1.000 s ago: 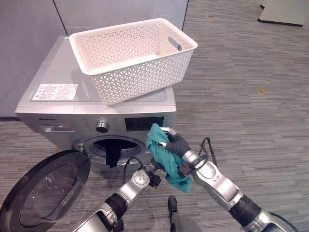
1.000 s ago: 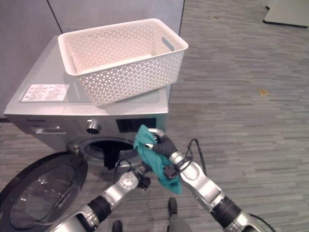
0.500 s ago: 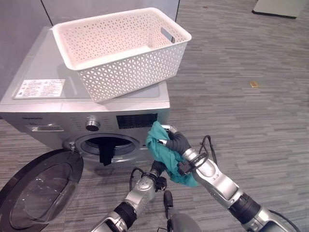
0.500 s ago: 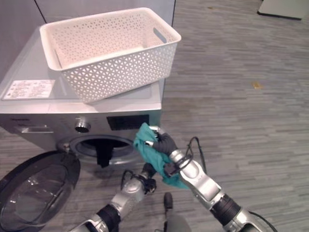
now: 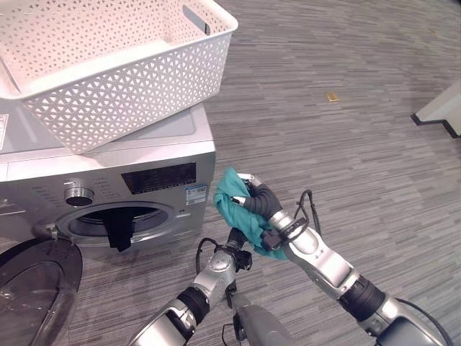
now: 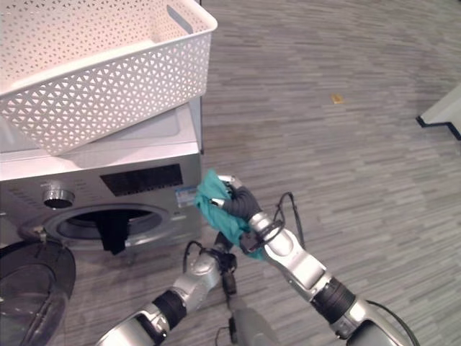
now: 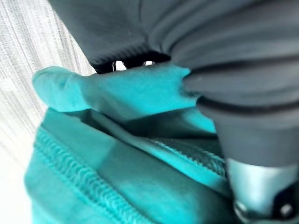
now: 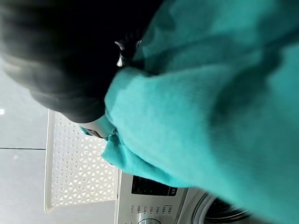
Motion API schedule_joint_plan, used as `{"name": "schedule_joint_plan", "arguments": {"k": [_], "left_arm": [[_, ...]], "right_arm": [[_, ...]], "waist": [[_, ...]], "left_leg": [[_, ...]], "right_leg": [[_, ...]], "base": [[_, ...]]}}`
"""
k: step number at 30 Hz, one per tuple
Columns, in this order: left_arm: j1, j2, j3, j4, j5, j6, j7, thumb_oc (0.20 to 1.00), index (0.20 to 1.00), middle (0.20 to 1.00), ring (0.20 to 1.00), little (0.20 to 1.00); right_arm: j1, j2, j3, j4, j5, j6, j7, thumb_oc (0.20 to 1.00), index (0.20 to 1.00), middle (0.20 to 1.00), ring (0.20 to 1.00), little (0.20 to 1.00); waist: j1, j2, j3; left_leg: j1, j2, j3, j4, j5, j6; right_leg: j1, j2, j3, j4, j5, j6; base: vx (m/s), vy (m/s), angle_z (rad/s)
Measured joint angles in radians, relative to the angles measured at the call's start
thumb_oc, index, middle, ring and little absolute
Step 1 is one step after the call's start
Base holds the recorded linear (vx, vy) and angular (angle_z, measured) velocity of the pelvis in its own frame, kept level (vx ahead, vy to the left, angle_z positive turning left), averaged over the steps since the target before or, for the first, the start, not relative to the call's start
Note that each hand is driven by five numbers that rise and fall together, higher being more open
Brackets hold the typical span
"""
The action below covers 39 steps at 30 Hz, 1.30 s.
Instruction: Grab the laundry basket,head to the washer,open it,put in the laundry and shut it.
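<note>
1. Right hand [image 5: 258,202]: centre of the left eye view, raised to the right of the washer front. Its fingers are curled round the teal garment [image 5: 241,218], which is gripped at its upper part so that the rest hangs free below the wrist, probably to keep it clear of the floor on the way to the drum.

2. Left hand [image 5: 236,241]: lower centre, just under the right hand and against the hanging cloth. Its fingers are hidden behind the fabric; I cannot tell whether they are open or closed. Judged purpose: steadying or gathering the loose lower end.

3. Teal garment: soft knit, bunched and folded. The left wrist view shows a ribbed seam or hem [image 7: 79,172] running across it. It is held in the air, right of the drum opening [image 5: 115,218], not yet inside.

4. Washer [image 5: 155,155]: left side of the frame, silver-grey, dial at its upper left front. The round door [image 5: 32,277] is swung open at lower left, which leaves the drum free for loading.

5. Dark garment [image 5: 117,233]: hangs over the lip of the drum opening, half in, half out.

6. Laundry basket [image 5: 108,94]: white lattice plastic, upper left, resting on the washer top, its near corner close to the front edge. Placed there, it frees both hands. What shows of its inside holds nothing.
</note>
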Motion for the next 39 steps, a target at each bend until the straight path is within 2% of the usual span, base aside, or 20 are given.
{"name": "schedule_joint_plan", "arguments": {"k": [3, 4, 5, 13, 14, 15, 16, 22, 25, 27, 29, 30, 32, 34, 37, 39], "left_arm": [[0.0, 0.0, 0.0, 0.001, 0.026, -0.004, 0.011, 1.0, 1.0, 1.0, 1.0, 1.0], [0.0, 0.0, -0.001, 0.001, 0.027, -0.006, 0.011, 0.837, 0.837, 0.837, 0.837, 0.837], [-0.001, 0.0, -0.001, 0.001, 0.027, -0.007, 0.013, 0.2, 0.2, 0.2, 0.2, 0.2], [-0.008, 0.0, -0.028, 0.008, 0.097, -0.01, 0.06, 0.2, 0.2, 0.2, 0.2, 0.2], [-0.007, 0.0, -0.029, 0.009, 0.102, -0.011, 0.068, 0.2, 0.2, 0.2, 0.2, 0.2], [-0.007, 0.0, -0.029, 0.013, 0.105, -0.012, 0.078, 0.2, 0.2, 0.2, 0.2, 0.2], [-0.007, 0.0, -0.029, 0.021, 0.106, -0.015, 0.085, 0.2, 0.2, 0.2, 0.2, 0.2], [0.016, 0.003, -0.027, 0.05, 0.144, -0.021, 0.128, 0.2, 0.2, 0.2, 0.2, 0.2], [0.017, 0.043, 0.019, 0.053, 0.143, -0.021, 0.123, 0.2, 0.2, 0.2, 0.2, 0.2], [0.047, 0.086, 0.12, 0.047, 0.129, -0.028, 0.116, 0.2, 0.2, 0.2, 0.2, 0.2], [0.058, 0.135, 0.166, 0.029, 0.119, -0.029, 0.113, 0.2, 0.2, 0.2, 0.2, 0.2], [0.089, 0.175, 0.202, -0.008, 0.098, -0.044, 0.116, 0.2, 0.2, 0.2, 0.2, 0.2], [0.155, 0.211, 0.235, -0.087, 0.086, -0.065, 0.118, 0.2, 0.2, 0.2, 0.2, 0.2], [0.278, 0.27, 0.263, -0.239, 0.088, -0.093, 0.118, 0.2, 0.2, 0.2, 0.2, 0.2], [0.406, 0.302, 0.326, -0.352, 0.089, -0.103, 0.116, 0.2, 0.2, 0.2, 0.2, 0.2], [0.455, 0.298, 0.377, -0.361, 0.084, -0.107, 0.107, 0.2, 0.2, 0.2, 0.2, 0.2]], "right_arm": [[0.0, 0.0, 0.0, 0.0, 0.0, -0.005, 0.0, 0.2, 0.2, 0.2, 0.2, 0.2], [0.0, 0.0, 0.0, 0.0, 0.0, -0.007, 0.0, 0.2, 0.2, 0.2, 0.2, 0.2], [0.0, -0.001, 0.0, 0.0, 0.0, -0.008, 0.0, 0.2, 0.2, 0.2, 0.2, 0.2], [0.004, -0.014, 0.0, 0.0, 0.001, -0.01, 0.0, 0.2, 0.2, 0.2, 0.2, 0.2], [0.007, -0.014, 0.0, 0.001, 0.002, -0.013, -0.001, 0.344, 0.344, 0.344, 0.344, 0.344], [0.012, -0.015, 0.0, 0.003, 0.002, -0.014, -0.001, 0.611, 0.611, 0.611, 0.611, 0.611], [0.016, -0.015, 0.0, 0.003, 0.002, -0.014, -0.001, 1.0, 1.0, 1.0, 1.0, 1.0], [0.084, -0.017, -0.002, 0.003, 0.022, -0.039, -0.001, 1.0, 1.0, 1.0, 1.0, 1.0], [0.142, -0.02, -0.025, -0.003, 0.023, -0.057, 0.007, 1.0, 1.0, 1.0, 1.0, 1.0], [0.277, -0.027, -0.141, -0.012, 0.031, -0.082, 0.016, 1.0, 1.0, 1.0, 1.0, 1.0], [0.379, -0.03, -0.222, -0.018, 0.039, -0.093, 0.024, 1.0, 1.0, 1.0, 1.0, 1.0], [0.47, -0.024, -0.307, -0.023, 0.03, -0.101, 0.015, 1.0, 1.0, 1.0, 1.0, 1.0], [0.592, -0.018, -0.411, -0.028, -0.023, -0.112, -0.006, 1.0, 1.0, 1.0, 1.0, 1.0], [0.733, 0.028, -0.541, 0.022, -0.129, -0.141, -0.052, 1.0, 1.0, 1.0, 1.0, 1.0], [0.817, 0.072, -0.613, 0.193, -0.219, -0.131, -0.096, 1.0, 1.0, 1.0, 1.0, 1.0], [0.819, 0.094, -0.631, 0.417, -0.26, -0.129, -0.109, 1.0, 1.0, 1.0, 1.0, 1.0]], "waist": [[0.0, 0.0, 0.0], [-0.001, 0.0, 0.0], [-0.001, 0.0, 0.0], [0.004, 0.0, 0.0], [0.004, 0.0, 0.0], [0.004, 0.0, 0.0], [0.007, 0.0, 0.0], [0.016, 0.0, 0.0], [0.011, 0.0, 0.0], [0.014, 0.001, 0.0], [0.011, 0.004, 0.003], [0.009, 0.009, 0.002], [0.01, 0.02, 0.004], [0.008, 0.031, 0.008], [-0.005, 0.035, 0.01], [-0.001, 0.039, 0.013]], "left_leg": [[0.0, 0.0, 0.002, 0.0, -0.001, -0.001], [0.0, -0.001, 0.004, 0.0, -0.001, -0.001], [0.001, 0.0, 0.006, 0.0, -0.002, -0.001], [-0.002, 0.0, -0.002, 0.0, -0.002, -0.002], [-0.002, 0.0, -0.005, 0.0, -0.001, -0.002], [-0.004, 0.0, -0.007, 0.0, -0.001, -0.002], [-0.004, 0.0, -0.009, 0.0, -0.001, -0.002], [-0.003, -0.005, -0.018, 0.0, -0.001, -0.002], [-0.001, -0.008, -0.015, 0.0, -0.002, -0.001], [0.001, -0.007, -0.013, 0.0, -0.002, -0.001], [0.002, -0.01, -0.012, 0.0, -0.002, -0.001], [0.003, -0.012, -0.011, -0.001, -0.002, -0.001], [0.003, -0.012, -0.01, -0.001, -0.004, -0.001], [0.003, -0.012, -0.008, -0.001, -0.006, -0.002], [0.002, -0.012, -0.005, -0.001, -0.012, 0.004], [0.001, -0.01, -0.005, -0.001, -0.012, 0.005]], "right_leg": [[0.0, 0.0, 0.0, 0.0, 0.0, 0.0], [0.0, -0.001, 0.001, 0.0, 0.0, 0.0], [0.0, 0.0, 0.001, 0.0, 0.0, 0.0], [0.001, -0.002, -0.003, 0.0, -0.001, -0.001], [0.001, -0.002, -0.005, 0.0, -0.001, -0.001], [0.001, -0.002, -0.008, 0.0, -0.001, -0.001], [0.002, -0.003, -0.01, 0.0, -0.001, -0.002], [0.014, -0.013, -0.025, 0.0, -0.006, -0.002], [0.014, -0.016, -0.022, 0.0, -0.005, -0.001], [0.017, -0.015, -0.023, 0.0, -0.007, -0.001], [0.016, -0.018, -0.021, 0.0, -0.007, 0.0], [0.016, -0.019, -0.021, 0.0, -0.007, 0.0], [0.017, -0.019, -0.021, 0.0, -0.009, 0.003], [0.016, -0.019, -0.019, 0.0, -0.011, 0.004], [0.013, -0.02, -0.015, 0.0, -0.015, 0.005], [0.011, -0.022, -0.016, -0.003, -0.019, 0.006]], "base": [[0.0, 0.0, 0.0], [0.0, 0.0, 0.0], [0.0, 0.0, 0.0], [0.0, -0.001, 0.0], [0.0, -0.005, 0.06], [-0.01, 0.005, 0.07], [-0.01, 0.005, 0.09], [-0.01, 0.008, 0.07], [0.0, 0.0, 0.0], [0.02, 0.048, 0.0], [0.01, 0.061, -0.02], [0.01, 0.074, 0.01], [0.0, 0.056, 0.0], [-0.01, 0.037, -0.03], [0.0, 0.006, -0.02], [0.0, 0.0, 0.0]]}}
